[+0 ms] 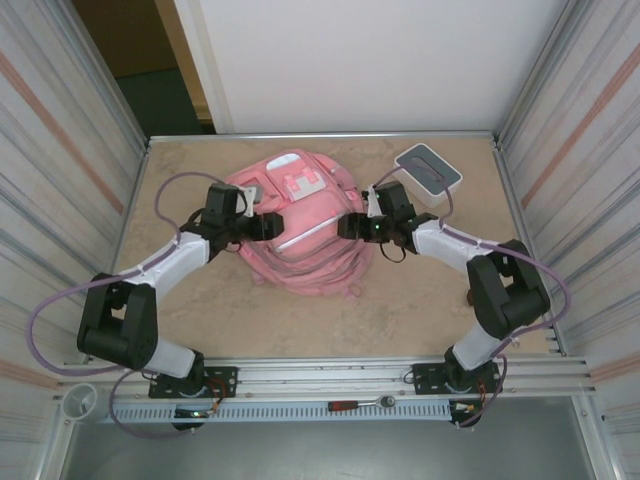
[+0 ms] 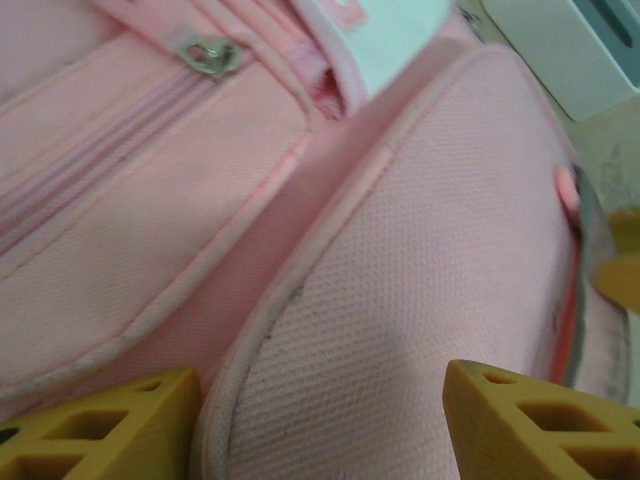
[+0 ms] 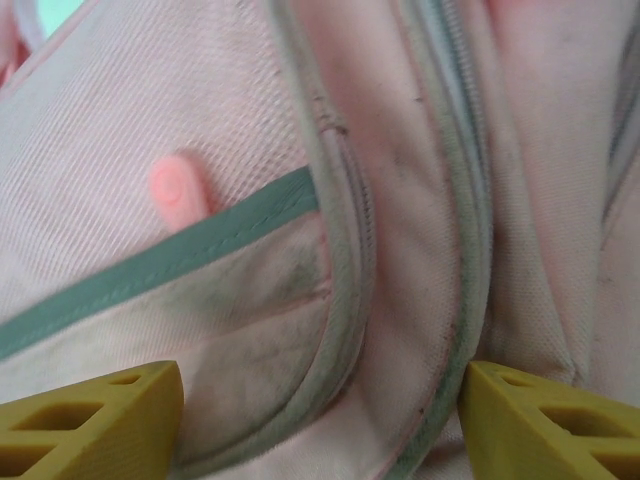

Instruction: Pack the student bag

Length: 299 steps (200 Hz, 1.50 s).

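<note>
Pink fabric forms the student bag (image 1: 300,240), which lies on the desk (image 1: 400,310) just past centre, toward 12 o'clock. Its inside is hidden, so its contents cannot be told. A white-and-grey box (image 1: 428,168) sits at the bag's 2 o'clock, apart from it. The left tool (image 1: 272,225) is at the bag's 9 o'clock edge and the right tool (image 1: 348,227) at its 3 o'clock edge, both with fingers apart over the fabric. The left wrist view adds a heart-shaped zip pull (image 2: 210,55). The right wrist view adds a grey-green trim (image 3: 200,245) and a small pink tab (image 3: 178,190).
</note>
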Each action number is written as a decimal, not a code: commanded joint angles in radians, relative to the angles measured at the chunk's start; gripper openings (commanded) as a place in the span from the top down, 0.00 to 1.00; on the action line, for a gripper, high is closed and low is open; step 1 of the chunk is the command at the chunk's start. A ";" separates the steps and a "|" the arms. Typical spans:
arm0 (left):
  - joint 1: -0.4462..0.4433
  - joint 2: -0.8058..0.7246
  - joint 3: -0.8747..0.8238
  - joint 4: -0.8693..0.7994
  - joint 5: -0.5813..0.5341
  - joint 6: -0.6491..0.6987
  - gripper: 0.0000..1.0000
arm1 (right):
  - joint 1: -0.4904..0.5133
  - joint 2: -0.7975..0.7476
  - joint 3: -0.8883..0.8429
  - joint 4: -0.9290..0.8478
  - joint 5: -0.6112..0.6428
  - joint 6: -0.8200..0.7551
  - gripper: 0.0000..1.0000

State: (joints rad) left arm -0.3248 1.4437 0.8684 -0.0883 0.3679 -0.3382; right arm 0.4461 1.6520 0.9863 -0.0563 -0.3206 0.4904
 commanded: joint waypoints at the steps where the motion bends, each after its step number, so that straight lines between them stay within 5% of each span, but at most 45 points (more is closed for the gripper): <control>1: -0.080 -0.036 -0.060 0.023 0.086 -0.041 0.35 | -0.032 0.062 0.088 0.009 -0.042 -0.013 0.29; 41: -0.226 -0.035 -0.116 0.082 0.091 -0.103 0.34 | -0.086 0.220 0.348 -0.183 -0.089 -0.127 0.30; 87: -0.254 -0.100 -0.137 0.046 0.092 -0.087 0.32 | -0.114 0.228 0.501 -0.366 0.065 -0.242 0.30; 134: -0.183 -0.140 -0.104 -0.015 -0.005 -0.075 0.32 | -0.064 0.019 0.295 -0.311 0.127 -0.225 0.29; 189: -0.190 0.002 -0.012 -0.001 0.060 -0.059 0.39 | 0.069 -0.218 0.021 -0.238 0.213 -0.152 0.25; 221: -0.209 0.030 0.004 0.024 0.057 -0.060 0.49 | 0.133 -0.331 -0.043 -0.255 0.352 -0.206 0.18; 250: -0.214 0.052 -0.006 0.055 0.049 -0.076 0.58 | 0.146 -0.370 -0.028 -0.326 0.413 -0.235 0.00; 299: -0.215 0.045 -0.061 0.111 0.011 -0.119 0.76 | 0.213 -0.340 -0.053 -0.274 0.339 -0.108 0.00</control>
State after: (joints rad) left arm -0.5316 1.4860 0.8459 -0.0174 0.3992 -0.4408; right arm 0.6216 1.2957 0.9459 -0.3664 0.0547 0.3046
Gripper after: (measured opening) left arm 0.264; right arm 0.991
